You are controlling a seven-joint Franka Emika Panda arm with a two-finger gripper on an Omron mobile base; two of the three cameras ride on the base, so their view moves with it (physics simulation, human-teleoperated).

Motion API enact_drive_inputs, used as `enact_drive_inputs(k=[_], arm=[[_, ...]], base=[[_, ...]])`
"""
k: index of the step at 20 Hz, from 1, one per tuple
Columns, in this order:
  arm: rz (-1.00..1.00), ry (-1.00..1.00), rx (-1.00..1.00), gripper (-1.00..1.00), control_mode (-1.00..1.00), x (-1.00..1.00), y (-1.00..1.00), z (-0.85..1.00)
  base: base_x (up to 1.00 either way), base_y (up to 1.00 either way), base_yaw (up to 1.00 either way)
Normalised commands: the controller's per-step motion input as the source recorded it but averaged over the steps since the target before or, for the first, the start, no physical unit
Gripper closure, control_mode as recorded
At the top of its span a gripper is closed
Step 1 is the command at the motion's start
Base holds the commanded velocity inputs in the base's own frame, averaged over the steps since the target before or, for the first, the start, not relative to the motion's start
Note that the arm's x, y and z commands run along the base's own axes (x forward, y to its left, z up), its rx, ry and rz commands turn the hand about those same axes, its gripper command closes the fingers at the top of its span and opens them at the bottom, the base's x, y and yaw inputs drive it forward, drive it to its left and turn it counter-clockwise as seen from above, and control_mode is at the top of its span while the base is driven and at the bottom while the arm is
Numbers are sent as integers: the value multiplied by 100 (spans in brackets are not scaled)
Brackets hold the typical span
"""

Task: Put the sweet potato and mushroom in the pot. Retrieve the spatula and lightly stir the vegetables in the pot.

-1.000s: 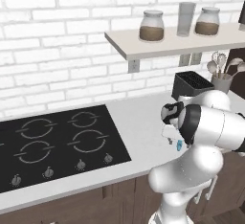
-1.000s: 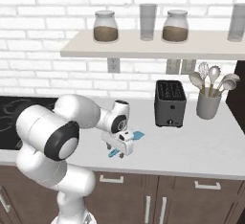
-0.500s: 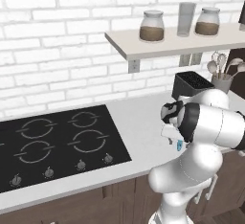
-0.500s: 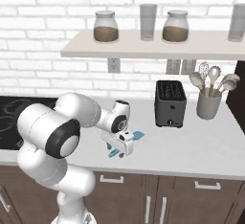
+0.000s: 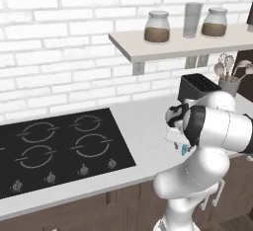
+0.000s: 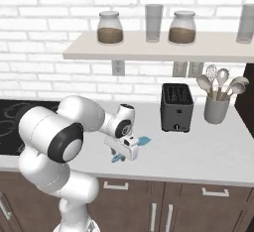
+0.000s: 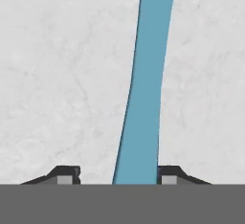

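Two dark fingertips (image 7: 68,173) straddle the spatula (image 7: 146,84) — one touching its edge, the other with a clear gap, so partly closed and not yet clamped. Lies flat on the pale counter (image 7: 57,65) between the tips, running away from the hand as a slim teal strip. Looks light, thin, stiff enough to lift by one end, likely smooth and apt to slip or pivot if pinched off-centre — best taken across the narrow handle, squarely. From the right base view: gripper (image 6: 124,152) low over the counter, blade poking out beside it, toaster (image 6: 176,107) near, hob (image 5: 59,146) well apart.
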Motion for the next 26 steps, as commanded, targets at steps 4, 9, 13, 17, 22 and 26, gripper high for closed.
enact_drive_inputs(k=[4,9,13,17,22,26], arm=[[0,0,0,100,-100,0,0,-13],[0,-1,0,100,-100,0,0,-19],[0,-2,0,100,-100,-9,0,-13],[0,-14,1,100,-100,-35,0,6],[2,-10,0,100,-100,-39,0,83],[7,0,0,100,-100,-22,7,100]], base=[[0,0,0],[0,0,0],[0,0,0],[0,0,0],[0,0,0],[0,0,0]])
